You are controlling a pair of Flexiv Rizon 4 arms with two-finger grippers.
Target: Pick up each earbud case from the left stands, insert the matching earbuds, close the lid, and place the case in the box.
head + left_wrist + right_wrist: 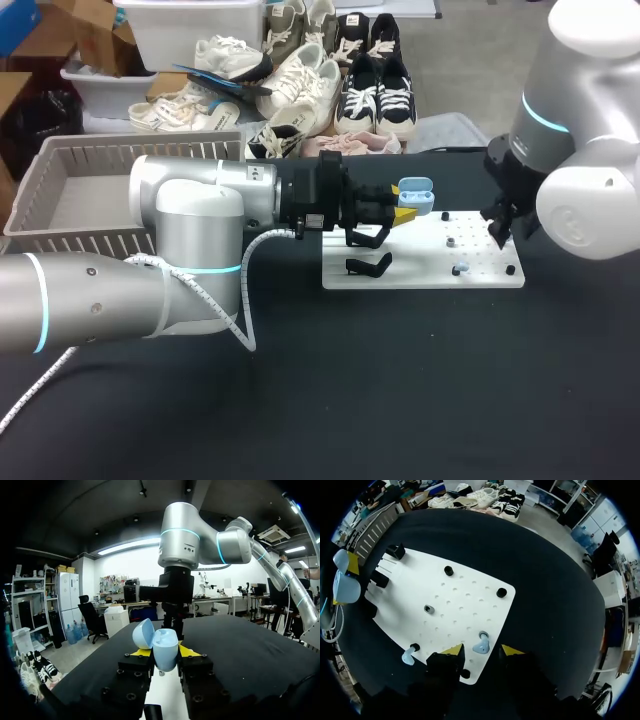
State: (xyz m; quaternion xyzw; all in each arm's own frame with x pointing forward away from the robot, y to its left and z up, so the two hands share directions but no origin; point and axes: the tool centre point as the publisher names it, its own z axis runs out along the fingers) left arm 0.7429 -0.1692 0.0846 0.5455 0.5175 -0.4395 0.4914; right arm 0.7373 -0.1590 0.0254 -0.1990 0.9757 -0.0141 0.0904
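The left gripper (164, 652) pinched the open blue case (165, 644) between its fingers. The right gripper (482, 650) had its fingers spread, with one earbud (481, 644) just ahead of them. It looked like the earbuds, the lid and the box (60, 165) were all still to do.

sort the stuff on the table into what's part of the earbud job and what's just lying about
Part of the job: open blue case held in the left jaws; two blue earbuds on the white board; black stands; slatted grey box.

Just lying about, as far as I can tell: black pegs and a small grey ring on the board.
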